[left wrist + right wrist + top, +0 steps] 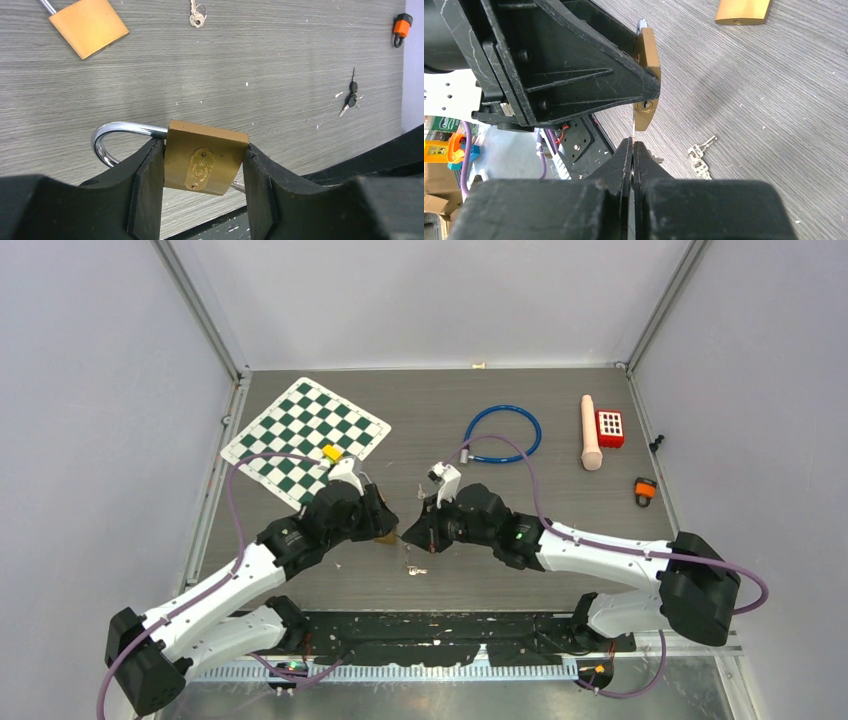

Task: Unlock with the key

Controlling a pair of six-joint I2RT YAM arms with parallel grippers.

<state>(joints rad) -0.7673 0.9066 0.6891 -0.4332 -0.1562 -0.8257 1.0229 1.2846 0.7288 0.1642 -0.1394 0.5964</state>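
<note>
My left gripper point(202, 152) is shut on a brass padlock point(205, 157), its fingers point(147, 185) pressing the body's two sides, and holds it above the table. The chrome shackle point(107, 140) sticks out to the left. In the right wrist view the padlock point(647, 75) shows its keyhole point(644, 106) facing my right gripper point(632, 145). That gripper is shut on a thin key point(633, 129), whose tip reaches the lock's bottom face just beside the keyhole. Whether it is in the hole I cannot tell. From above, both grippers point(388, 530) point(410, 532) meet nose to nose.
A second brass padlock point(89, 26) lies on the table, with a silver key bunch point(700, 160) nearby and black keys point(351, 97) far off by the right-hand wall. Farther back are a chessboard point(305, 435), a blue cable loop point(503, 432), a beige cylinder point(591, 432), a red block point(609, 427) and an orange item point(645, 490).
</note>
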